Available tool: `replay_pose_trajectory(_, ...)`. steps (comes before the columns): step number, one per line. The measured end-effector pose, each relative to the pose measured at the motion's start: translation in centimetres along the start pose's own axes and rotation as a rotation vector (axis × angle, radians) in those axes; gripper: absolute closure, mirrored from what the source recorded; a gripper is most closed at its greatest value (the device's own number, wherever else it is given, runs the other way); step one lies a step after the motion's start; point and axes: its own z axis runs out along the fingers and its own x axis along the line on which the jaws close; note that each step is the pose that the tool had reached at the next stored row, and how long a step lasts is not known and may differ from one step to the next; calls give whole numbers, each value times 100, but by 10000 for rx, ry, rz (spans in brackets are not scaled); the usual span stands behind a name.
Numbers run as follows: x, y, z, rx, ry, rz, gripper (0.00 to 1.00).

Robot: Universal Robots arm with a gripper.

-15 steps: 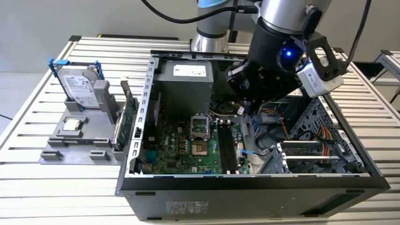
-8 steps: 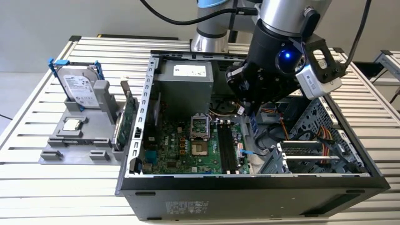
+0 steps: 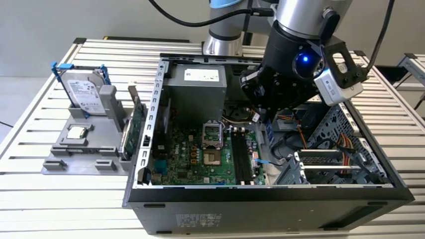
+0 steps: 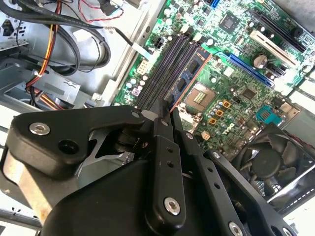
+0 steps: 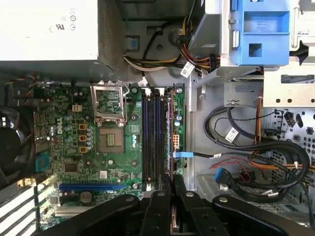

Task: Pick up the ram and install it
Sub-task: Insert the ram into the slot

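Note:
In both wrist views my gripper [image 4: 166,104] [image 5: 172,179] is shut on the ram [image 4: 192,73]. The ram is a thin dark-blue stick that reaches forward from the fingertips. In the first wrist view the ram [image 5: 171,137] shows edge-on, lying along the outermost of the black memory slots [image 5: 152,137] on the green motherboard [image 5: 74,147]. Whether it touches a slot I cannot tell. In the exterior view the arm's head [image 3: 292,64] hangs inside the open computer case [image 3: 265,199], to the right of the memory slots [image 3: 240,159].
A grey power supply [image 3: 196,84] stands at the back of the case. Bundled cables [image 5: 246,152] and a blue drive bracket [image 5: 258,32] lie beside the slots, and a fan [image 4: 266,162] sits past the processor socket [image 5: 110,140]. Outside the case, a grey holder [image 3: 79,149] carries a green card [image 3: 136,132] and a hard drive [image 3: 86,92].

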Motion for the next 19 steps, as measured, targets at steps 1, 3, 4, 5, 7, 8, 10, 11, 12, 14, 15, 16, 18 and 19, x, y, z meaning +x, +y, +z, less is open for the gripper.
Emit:
replay_pose_trajectory(1,0,0,4,-2,0,0,100)
replay_pose_trajectory(3,0,0,25,-3,0,0,100)
replay_pose_trajectory(4,0,0,31,-1,0,0,100)
replay_pose_trajectory(5,0,0,32,0,0,0,100)
replay_pose_trajectory(7,0,0,32,1,0,0,100)
replay_pose_trajectory(8,0,0,32,1,0,0,100)
replay_pose_trajectory(10,0,0,37,-2,0,0,100)
replay_pose_trajectory(11,0,0,40,-2,0,0,100)
replay_pose_trajectory(12,0,0,44,-2,-1,0,100)
replay_pose_trajectory(14,0,0,55,-1,0,0,100)
replay_pose_trajectory(15,0,0,62,-1,-1,0,100)
replay_pose_trajectory(16,0,0,69,-2,-1,0,100)
replay_pose_trajectory(18,0,0,85,-1,-1,0,100)
replay_pose_trajectory(19,0,1,97,-1,-1,0,100)
